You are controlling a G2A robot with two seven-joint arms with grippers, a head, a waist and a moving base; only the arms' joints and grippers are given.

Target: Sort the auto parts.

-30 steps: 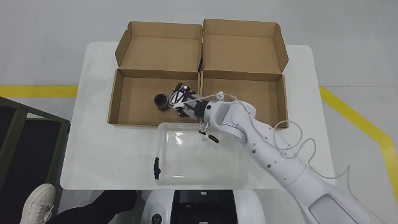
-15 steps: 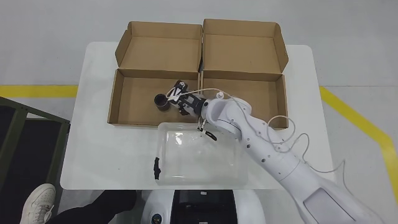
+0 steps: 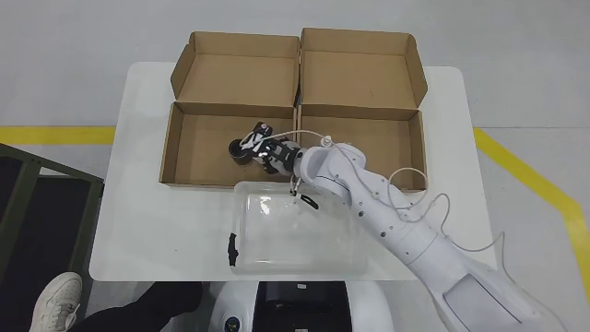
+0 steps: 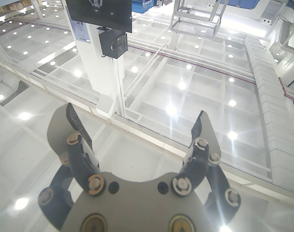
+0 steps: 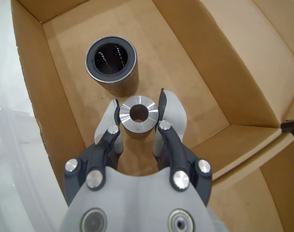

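In the right wrist view my right gripper [image 5: 139, 100] is shut on a short silver metal sleeve [image 5: 138, 115] with a centre hole, held above the left cardboard box [image 5: 209, 49]. A dark cylindrical bearing [image 5: 112, 66] stands upright on the box floor just beyond the sleeve. From above, the right gripper [image 3: 258, 142] is over the left box, next to that bearing [image 3: 239, 151]. My left gripper [image 4: 135, 111] is open, holds nothing and points up at a ceiling.
A second open cardboard box [image 3: 406, 148] adjoins the first on the right, both with lids folded back. A clear plastic tub [image 3: 295, 231] stands in front of them, with a small black part [image 3: 230, 249] at its left edge.
The right gripper has carried the silver sleeve to the left, farther over the left box and closer to the dark bearing.
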